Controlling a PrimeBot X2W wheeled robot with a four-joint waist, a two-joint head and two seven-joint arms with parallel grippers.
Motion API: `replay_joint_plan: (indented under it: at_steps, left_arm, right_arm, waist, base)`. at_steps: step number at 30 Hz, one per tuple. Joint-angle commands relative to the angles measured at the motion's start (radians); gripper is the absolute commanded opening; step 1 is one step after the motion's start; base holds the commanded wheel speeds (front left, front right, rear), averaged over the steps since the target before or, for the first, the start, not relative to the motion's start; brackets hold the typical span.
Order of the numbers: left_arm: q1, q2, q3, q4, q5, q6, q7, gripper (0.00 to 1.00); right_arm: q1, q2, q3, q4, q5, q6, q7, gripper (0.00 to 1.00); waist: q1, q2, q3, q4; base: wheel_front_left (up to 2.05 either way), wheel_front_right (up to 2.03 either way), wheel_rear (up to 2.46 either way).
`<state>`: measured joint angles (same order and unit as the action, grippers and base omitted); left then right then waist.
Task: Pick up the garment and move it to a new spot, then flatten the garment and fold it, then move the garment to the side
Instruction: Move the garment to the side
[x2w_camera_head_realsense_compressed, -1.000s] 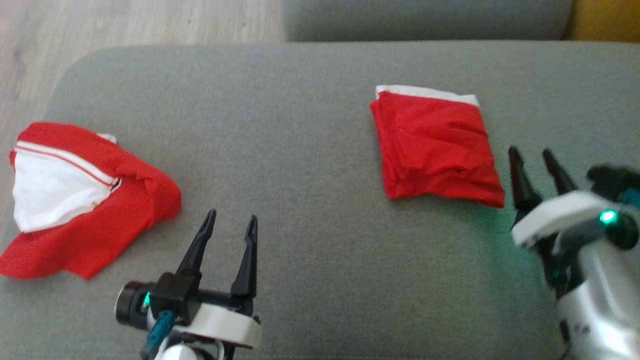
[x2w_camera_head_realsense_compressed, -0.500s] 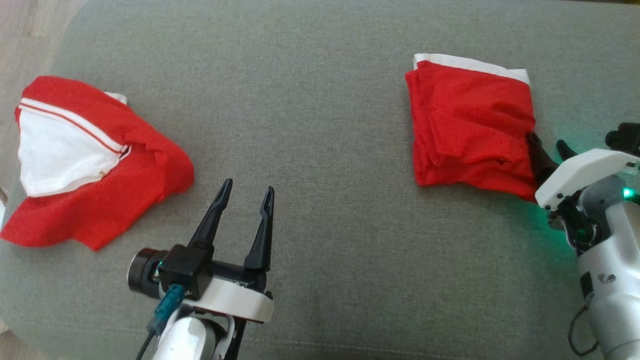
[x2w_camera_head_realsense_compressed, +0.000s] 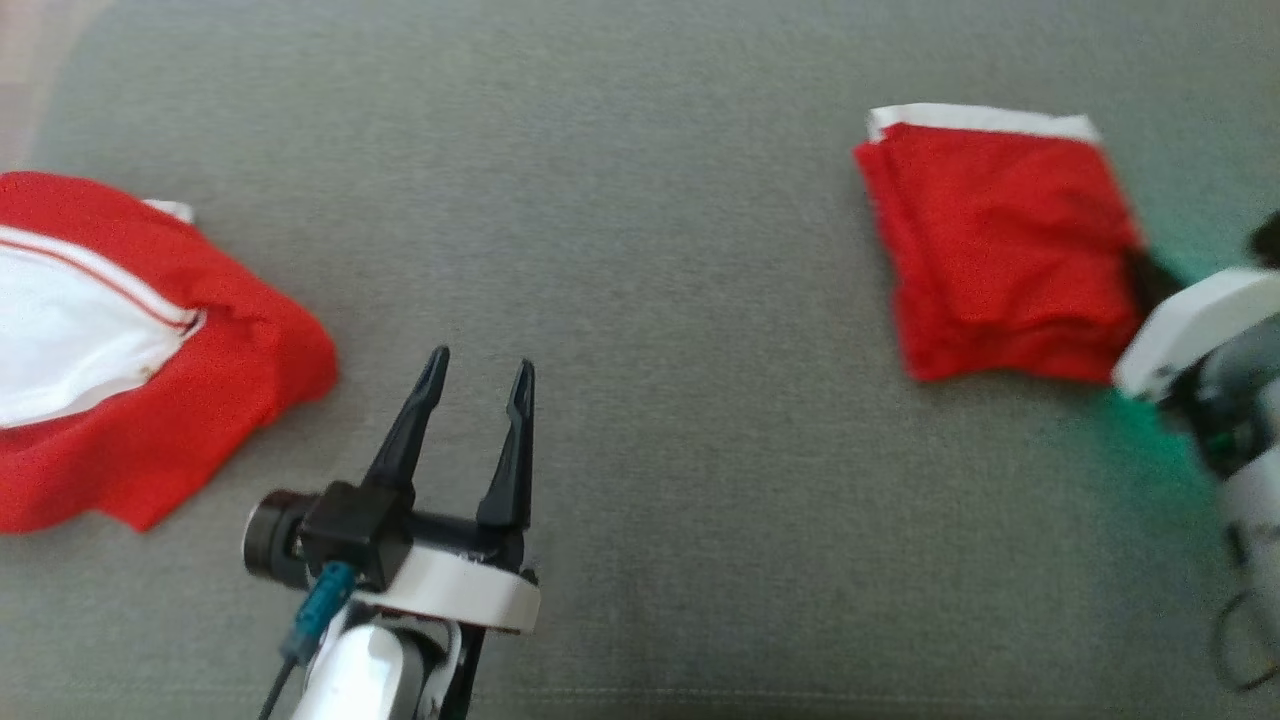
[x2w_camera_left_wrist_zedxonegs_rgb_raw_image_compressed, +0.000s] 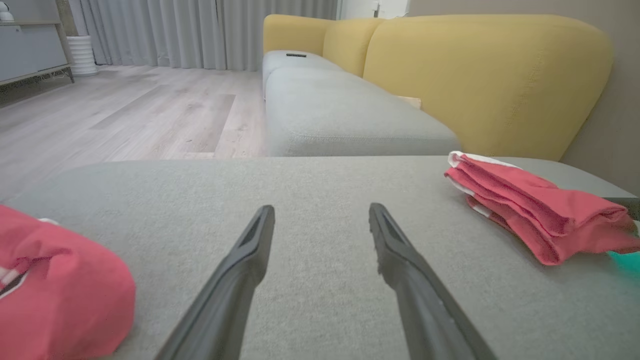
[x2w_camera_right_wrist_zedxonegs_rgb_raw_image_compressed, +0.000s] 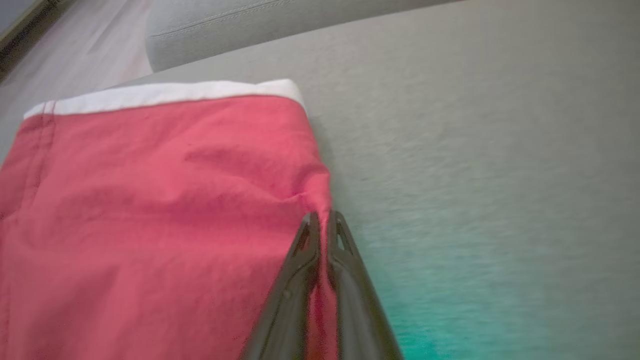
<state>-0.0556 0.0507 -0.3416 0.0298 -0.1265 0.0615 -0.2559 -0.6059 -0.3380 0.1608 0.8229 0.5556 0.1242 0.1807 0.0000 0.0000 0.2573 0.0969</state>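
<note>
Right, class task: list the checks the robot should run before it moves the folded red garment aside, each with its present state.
1. Right claw shut on an edge of the folded red fabric garment: ok.
2. All folded layers caught in that grip: cannot tell.
3. Left claw open, apart from both garments: ok.
4. Crumpled red-and-white fabric garment lies apart from the folded one: ok.
5. Grey upholstered cushion flat beneath the folded garment: ok.

The right gripper (x2w_camera_head_realsense_compressed: 1142, 272) is blurred in the head view, its fingertips hidden against the folded garment (x2w_camera_head_realsense_compressed: 1000, 250). Left of that garment, the crumpled garment (x2w_camera_head_realsense_compressed: 120, 400) is cut off by the view's edge.
</note>
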Motion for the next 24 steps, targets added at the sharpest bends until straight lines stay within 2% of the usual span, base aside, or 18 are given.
replay_joint_plan:
  at_steps: [1, 2, 3, 11, 18, 23, 24]
  left_arm:
    - [-0.052, 0.0, 0.032, -0.053, -0.006, -0.002, -0.006, 1.0]
    - [-0.07, 0.0, 0.025, -0.072, -0.005, -0.006, -0.006, 1.0]
    - [-0.07, 0.0, 0.025, -0.072, -0.005, -0.006, -0.006, 1.0]
    - [-0.154, 0.0, -0.002, -0.136, 0.015, -0.038, -0.006, 1.0]
    - [-0.215, 0.0, -0.021, -0.195, 0.023, -0.057, -0.006, 1.0]
    - [-0.236, 0.0, -0.024, -0.214, 0.032, -0.065, -0.006, 1.0]
    - [-0.239, 0.0, -0.025, -0.215, 0.032, -0.066, -0.006, 1.0]
  right_arm:
    - [-0.05, -0.051, 0.017, -0.039, -0.018, 0.007, -0.002, 0.0]
    - [-0.067, -0.1, 0.024, -0.055, -0.035, 0.007, 0.007, 0.0]
    - [-0.067, -0.1, 0.024, -0.055, -0.035, 0.007, 0.007, 0.0]
    - [-0.115, -0.297, -0.017, -0.099, -0.1, 0.007, 0.025, 0.0]
    - [-0.129, -0.412, -0.095, -0.118, -0.141, 0.007, 0.004, 0.0]
    - [-0.145, -0.464, -0.153, -0.119, -0.205, 0.007, -0.022, 0.0]
    - [-0.149, -0.469, -0.169, -0.114, -0.229, 0.007, -0.036, 0.58]
  waist:
    - [0.0, 0.0, 0.03, -0.033]
    - [0.0, 0.0, 0.052, -0.054]
    - [0.0, 0.0, 0.052, -0.054]
    - [0.0, 0.0, 0.165, -0.117]
    - [0.0, 0.0, 0.239, -0.126]
    - [0.0, 0.0, 0.27, -0.126]
    - [0.0, 0.0, 0.273, -0.125]
  base:
    - [0.0, 0.0, 0.0]
    - [0.0, 0.0, 0.0]
    - [0.0, 0.0, 0.0]
    - [0.0, 0.0, 0.0]
    - [0.0, 0.0, 0.0]
    - [0.0, 0.0, 0.0]
    - [0.0, 0.0, 0.0]
